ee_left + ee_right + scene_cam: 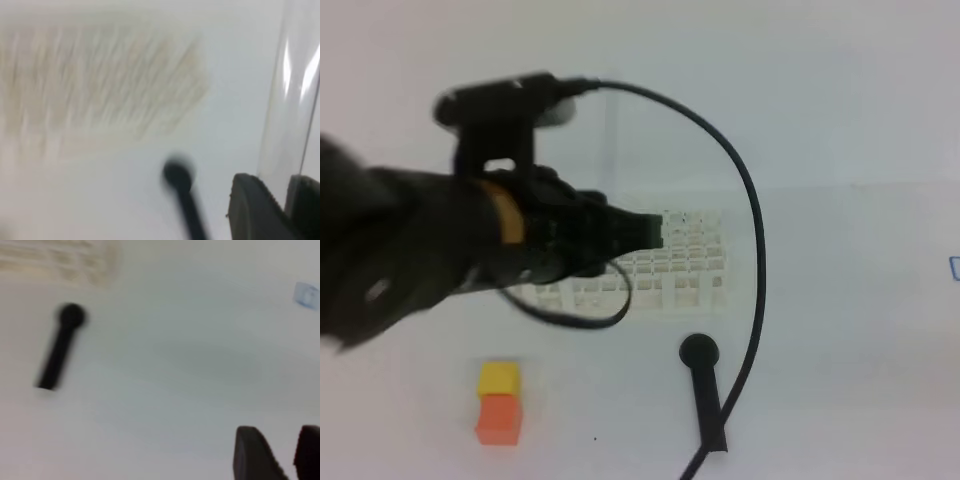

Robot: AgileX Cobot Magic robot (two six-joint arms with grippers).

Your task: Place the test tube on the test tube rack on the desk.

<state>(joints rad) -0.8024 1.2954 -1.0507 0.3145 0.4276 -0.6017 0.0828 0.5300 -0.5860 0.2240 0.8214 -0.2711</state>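
Glass of the test tube [290, 100] is standing nearly upright between the closed fingers of the left gripper [282, 202], which is gripping its lower end above the white test tube rack [670, 265] on the desk [850, 330]. A black round-headed stick [704, 390] is lying just in front of the rack, with a yellow cube [499, 379] and an orange cube [500, 418] touching each other further left. The right gripper [287, 452] is hanging partly open over bare desk, gripping nothing.

Blur, cover and cropped edges

From above, the left arm [440, 250] hides the left part of the rack [690, 265]. The left wrist view smears the rack [100, 80] into streaks; the glass tube [292, 100] runs off the top edge. The black stick [182, 197] is cut off below. The right gripper [285, 452] shows fingertips only.
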